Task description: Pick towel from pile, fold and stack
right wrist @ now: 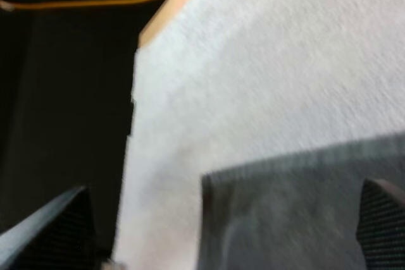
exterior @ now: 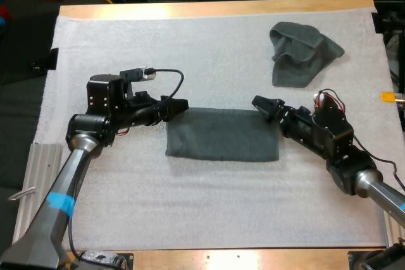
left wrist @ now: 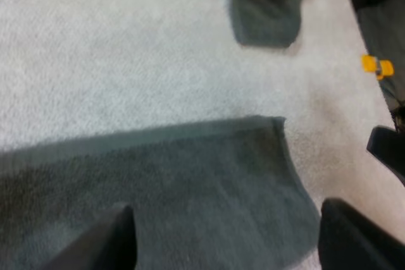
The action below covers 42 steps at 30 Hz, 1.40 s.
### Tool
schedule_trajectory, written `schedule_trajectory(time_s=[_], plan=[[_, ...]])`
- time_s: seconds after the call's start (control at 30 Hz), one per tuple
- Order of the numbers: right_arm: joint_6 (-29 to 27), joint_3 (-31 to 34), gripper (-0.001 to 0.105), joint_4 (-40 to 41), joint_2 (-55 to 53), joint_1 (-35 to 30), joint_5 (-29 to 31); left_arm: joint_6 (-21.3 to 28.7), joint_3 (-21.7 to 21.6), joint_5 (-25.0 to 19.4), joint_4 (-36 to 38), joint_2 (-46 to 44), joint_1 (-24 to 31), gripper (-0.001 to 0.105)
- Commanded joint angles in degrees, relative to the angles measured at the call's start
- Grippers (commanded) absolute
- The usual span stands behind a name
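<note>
Status: flat rectangular dark grey-green towel (exterior: 221, 135) sits mid white mat (exterior: 190, 207) on the wooden table (exterior: 209, 8). Crumpled dark grey-green towel (exterior: 302, 52) lies well apart, roughly 1 o'clock from it. Left tool (exterior: 180, 105) is at the flat towel's 10 o'clock corner, right tool (exterior: 262, 107) at its 2 o'clock corner. Both are released: each wrist view has the black fingers (left wrist: 107, 245) standing wide apart, cloth under them, nothing pinched.

Handling call: the cloth looks light and soft with zero stiffness, so it should sag and drag between pick points. It is probably not slippery and not fragile. Best hold is likely a pinch on the two far corners at once, catching every layer at the hem. Then carry both toward 6 o'clock evenly to keep the fold square. Risk: grabbing just the top layer, or snagging the mat.
</note>
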Motion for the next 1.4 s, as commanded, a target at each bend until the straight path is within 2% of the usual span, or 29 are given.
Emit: schedule_trajectory(time_s=[0.0, 0.1, 0.2, 0.3, 0.63, 0.83, 0.9, 1.17, 1.37], plan=[[-2.62, -0.35, 0.082, 3.36, -1.75, -0.19, -0.42, 1.84, -0.28, 0.83, 2.10, -1.56, 0.08, 0.059], [-6.04, -0.35, 0.082, 10.03, -5.20, -0.19, -0.02, 5.54, -0.28, 0.66, 6.71, -4.22, 0.08, 0.059], [-6.79, -0.35, 0.082, 15.88, -8.33, -0.19, -0.01, 10.39, -0.28, -0.02, 12.53, -6.74, 0.08, 0.059], [-8.36, -0.35, 0.082, 20.87, -11.18, -0.19, -0.01, 13.11, -0.28, -0.92, 17.26, -9.29, 0.08, 0.059], [-10.03, -0.35, 0.082, 36.71, -20.32, -0.19, -0.27, 15.16, -0.28, -0.92, 26.61, -19.61, 0.08, 0.059], [-13.65, -1.80, 0.082, 43.24, -23.74, -0.19, -0.15, 15.16, -0.28, -0.92, 29.72, -26.50, 0.08, 0.059], [-16.60, -3.30, 0.082, 45.11, -23.73, -0.30, 0.24, 15.16, -0.28, -0.82, 29.71, -28.25, 0.08, 0.059], [-18.97, -6.85, 0.082, 46.78, -22.85, -0.84, 5.12, 15.01, -0.28, 0.39, 29.59, -29.66, 0.08, 0.059], [-21.64, -6.87, 0.080, 46.78, -19.63, -7.35, 0.61, 14.88, -0.28, 1.21, 29.59, -29.66, 0.08, 0.059]])
